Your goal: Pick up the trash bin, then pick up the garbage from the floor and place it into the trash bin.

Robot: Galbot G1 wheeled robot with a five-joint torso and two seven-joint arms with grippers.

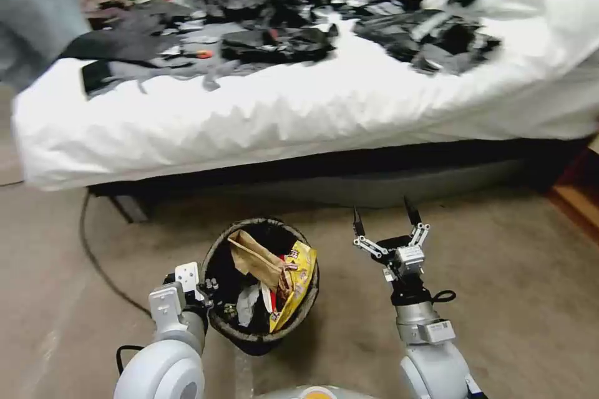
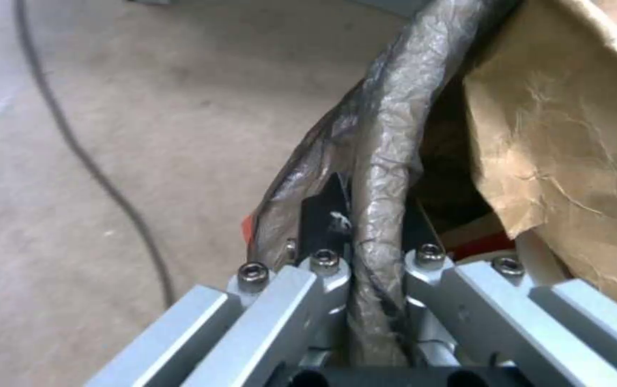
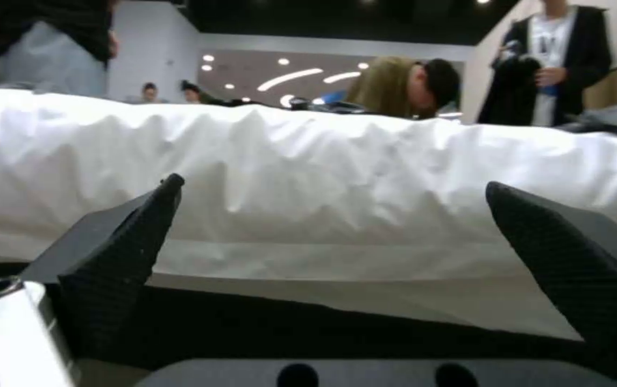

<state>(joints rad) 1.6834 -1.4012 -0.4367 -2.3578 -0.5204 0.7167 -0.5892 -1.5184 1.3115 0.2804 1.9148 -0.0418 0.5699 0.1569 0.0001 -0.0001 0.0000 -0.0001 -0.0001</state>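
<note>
Beside the bed (image 1: pixel 312 118), left end effector (image 2: pixel 355 252) clenched on trash bin (image 1: pixel 262 330) rim, keeping it upright; right end effector (image 1: pixel 385 224) released, empty.

We cannot see the trash bin (image 1: pixel 262 330) base, and the left claw (image 1: pixel 209 290) fingertips sit behind its rim.

The trash bin (image 1: pixel 262 330) wears a dark brown-black bag, grey-sheened where it creases. Inside it a tan paper bag (image 1: pixel 256 259), a yellow wrapper (image 1: pixel 298 287) with red print, a bit of white. Beige floor (image 1: pixel 511 299), black cable (image 1: pixel 93 255) — white bed cover (image 1: pixel 312 118) strewn with black and grey clothes (image 1: pixel 274 37).
</note>
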